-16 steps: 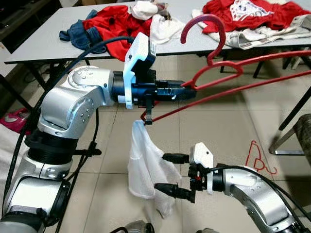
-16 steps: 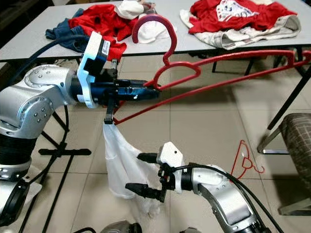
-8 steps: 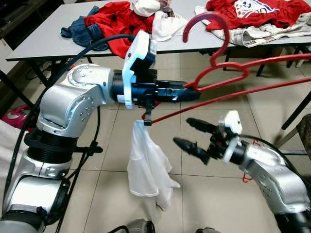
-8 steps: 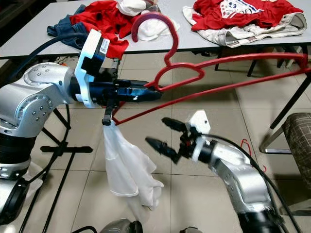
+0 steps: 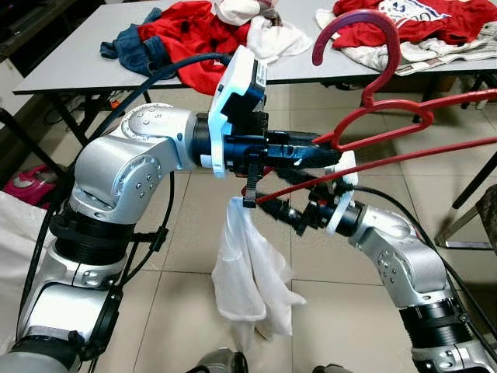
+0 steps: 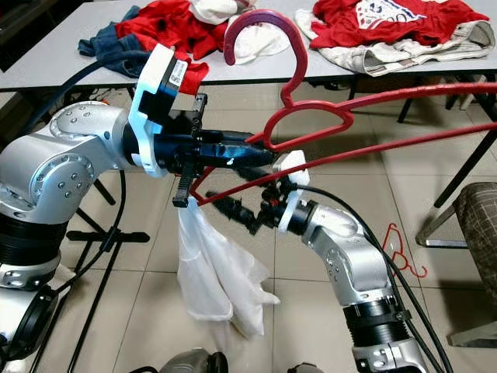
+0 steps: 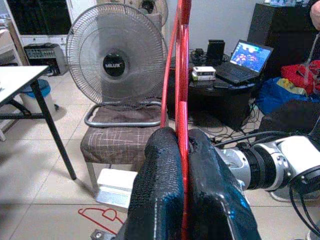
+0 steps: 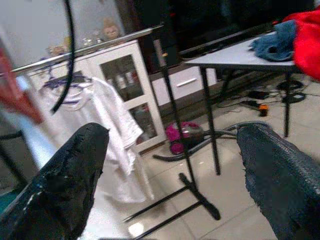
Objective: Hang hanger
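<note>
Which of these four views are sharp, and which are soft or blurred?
Both eye views are evenly lit and sharp on the red hanger and white garment. The left wrist view is sharp on the fan. The right wrist view is soft throughout, its fingers blurred at the edges.

A lived-in room of a home: pale tiled floor [image 5: 186, 225], a grey table [image 5: 85, 62] across the top of the frame heaped with clothes [image 5: 190, 35], a standing fan [image 7: 116, 62] behind a checked chair [image 7: 117, 142], and a laptop [image 7: 242, 60] at upper right.
</note>
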